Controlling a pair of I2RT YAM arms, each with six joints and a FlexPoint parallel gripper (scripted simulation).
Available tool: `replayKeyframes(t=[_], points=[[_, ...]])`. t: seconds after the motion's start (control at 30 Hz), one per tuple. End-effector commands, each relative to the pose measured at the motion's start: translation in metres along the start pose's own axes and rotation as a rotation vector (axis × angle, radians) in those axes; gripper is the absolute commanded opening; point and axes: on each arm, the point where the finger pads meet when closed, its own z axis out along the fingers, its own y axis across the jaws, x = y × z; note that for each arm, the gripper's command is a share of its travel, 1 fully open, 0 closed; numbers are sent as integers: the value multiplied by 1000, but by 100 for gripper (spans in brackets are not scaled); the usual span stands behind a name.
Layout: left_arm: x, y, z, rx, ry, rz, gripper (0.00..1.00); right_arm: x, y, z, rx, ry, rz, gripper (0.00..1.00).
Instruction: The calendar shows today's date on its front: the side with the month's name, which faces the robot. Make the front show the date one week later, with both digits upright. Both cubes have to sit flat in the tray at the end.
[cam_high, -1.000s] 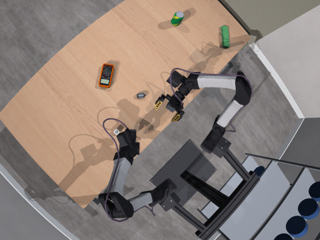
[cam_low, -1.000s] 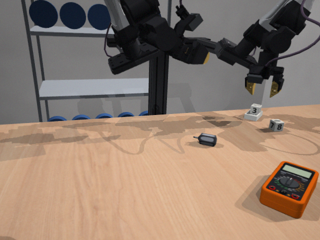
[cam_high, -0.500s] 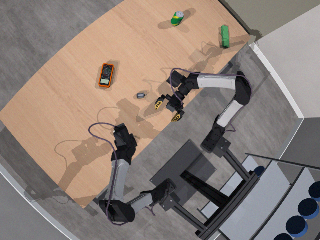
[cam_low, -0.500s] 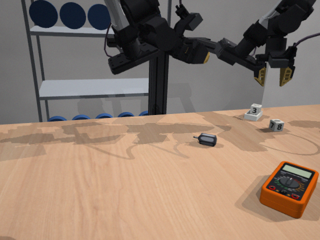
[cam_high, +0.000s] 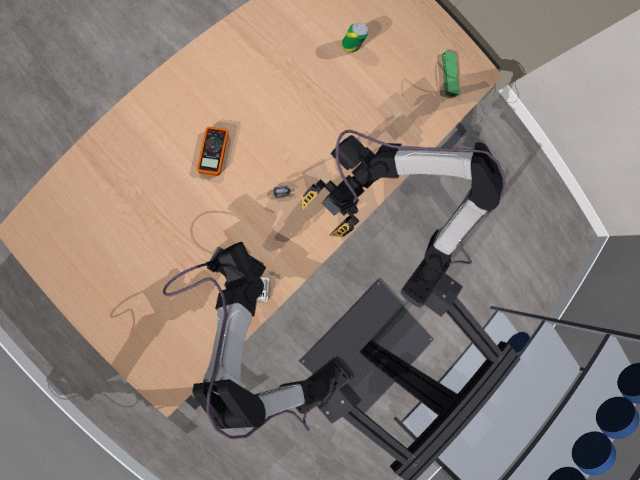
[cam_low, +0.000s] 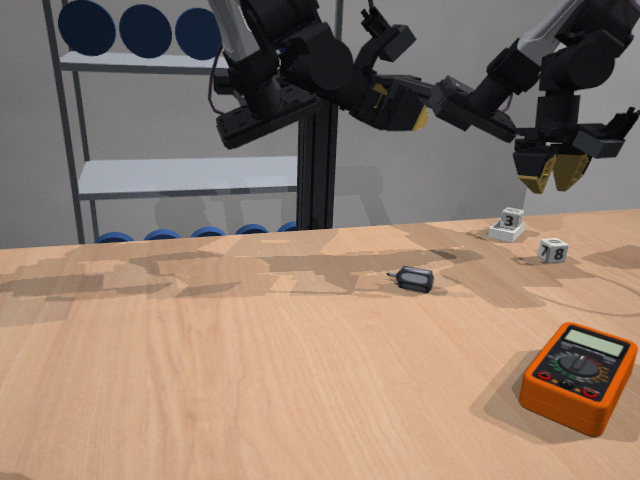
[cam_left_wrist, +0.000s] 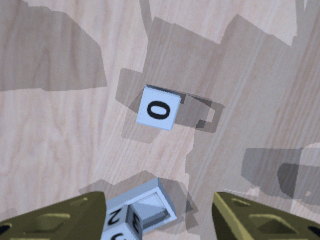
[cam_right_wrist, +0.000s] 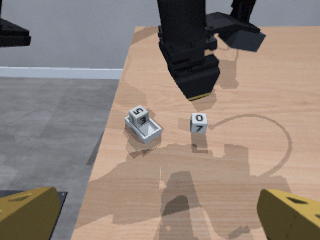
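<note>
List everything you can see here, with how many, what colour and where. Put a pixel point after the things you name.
tray (cam_low: 500, 235) (cam_left_wrist: 159, 186) (cam_right_wrist: 145, 138): one, white, near table edge
number cubes: two, white; one in tray (cam_low: 511, 219) (cam_left_wrist: 116, 231) (cam_right_wrist: 138, 114), one beside it on table (cam_low: 553, 251) (cam_left_wrist: 158, 108) (cam_right_wrist: 198, 123)
multimeter (cam_high: 212, 150) (cam_low: 577, 377): one, orange-black, on table
small dark object (cam_high: 281, 191) (cam_low: 414, 279): one, on table
can (cam_high: 354, 37): one, green-yellow, far side
long block (cam_high: 450, 73): one, green, table corner
shelf rack (cam_low: 55, 111): one, grey, behind arms
robot arms: two, black-grey, over table

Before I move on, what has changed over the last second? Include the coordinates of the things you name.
The left end effector (cam_low: 551, 191) (cam_left_wrist: 159, 200) (cam_right_wrist: 189, 90) swung off the tray (cam_high: 266, 296) (cam_low: 500, 233) (cam_left_wrist: 168, 201) (cam_right_wrist: 153, 135) side, toward the loose number cube (cam_low: 553, 251) (cam_left_wrist: 158, 108) (cam_right_wrist: 199, 123), and its wrist turned. Nothing was gripped or released. Both cubes, the tray and the right end effector (cam_high: 317, 221) (cam_low: 421, 121) (cam_right_wrist: 158, 196) stayed put.
</note>
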Motion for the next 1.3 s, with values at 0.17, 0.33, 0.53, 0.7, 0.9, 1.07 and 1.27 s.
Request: replayKeyframes(t=[0.17,0.33,0.53,0.7,0.9,1.07,1.27], points=[[-6,-7,21,-22,97,-530,55,-2,-35,-6,116,24,10,100],[-6,-10,33,-42,139,-784,55,0,-38,-6,130,34,17,100],[-8,-9,43,-78,153,-979,55,1,-40,-6,138,41,19,100],[-13,-3,57,-143,132,-1218,55,2,-41,-7,145,48,23,100],[-15,1,72,-182,114,-1354,55,2,-42,-7,146,49,23,100],[-17,-1,76,-171,118,-1351,55,2,-42,-7,146,48,23,100],[-11,1,96,-173,128,-1342,48,2,-42,-7,147,47,22,100]])
